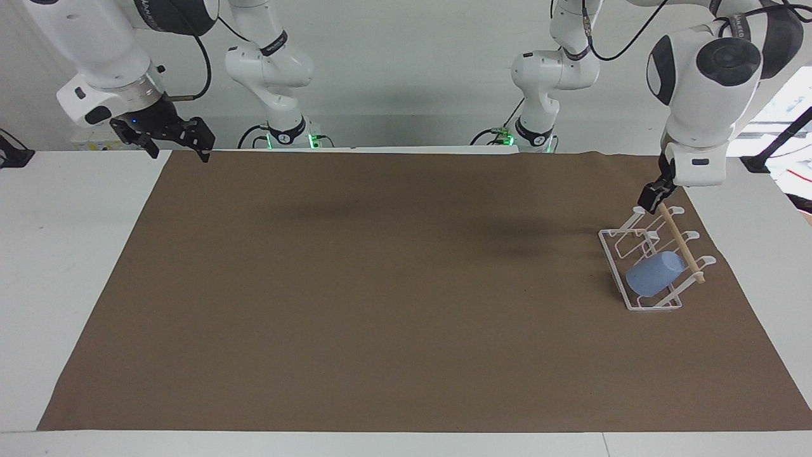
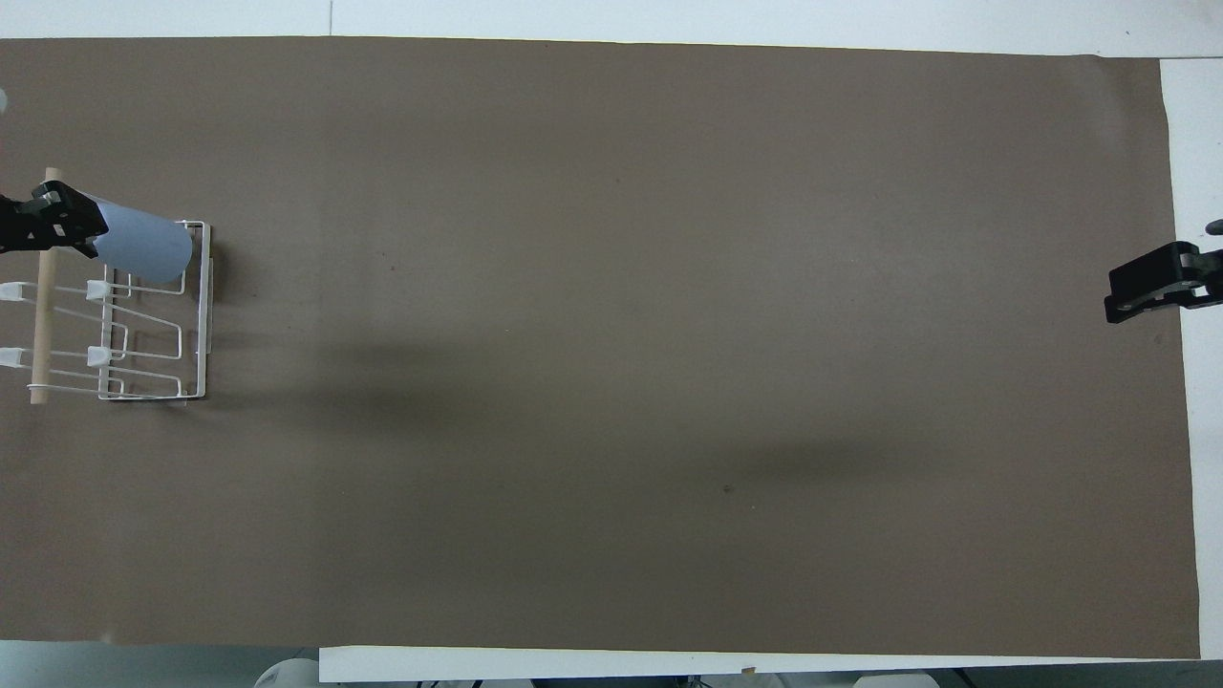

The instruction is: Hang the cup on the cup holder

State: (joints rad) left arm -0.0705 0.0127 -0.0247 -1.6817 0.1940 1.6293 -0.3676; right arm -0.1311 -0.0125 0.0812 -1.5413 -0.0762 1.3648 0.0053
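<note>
The light blue cup (image 1: 653, 274) hangs slanted on a prong of the white wire cup holder (image 1: 612, 251) at the left arm's end of the brown mat. It also shows in the overhead view (image 2: 143, 250), on the prong of the cup holder (image 2: 201, 315) that lies farthest from the robots. The wooden dowel (image 1: 682, 247) runs across the holder's top. My left gripper (image 1: 653, 197) hangs in the air over the dowel's end, clear of the cup; in the overhead view my left gripper (image 2: 48, 218) overlaps the cup's base. My right gripper (image 1: 177, 143) is open and empty, waiting over the mat's short edge.
The brown mat (image 1: 380, 285) covers most of the white table (image 1: 63, 254). The holder's other prongs (image 2: 143, 354) carry nothing. Only the tip of my right gripper (image 2: 1147, 284) shows at the overhead view's edge.
</note>
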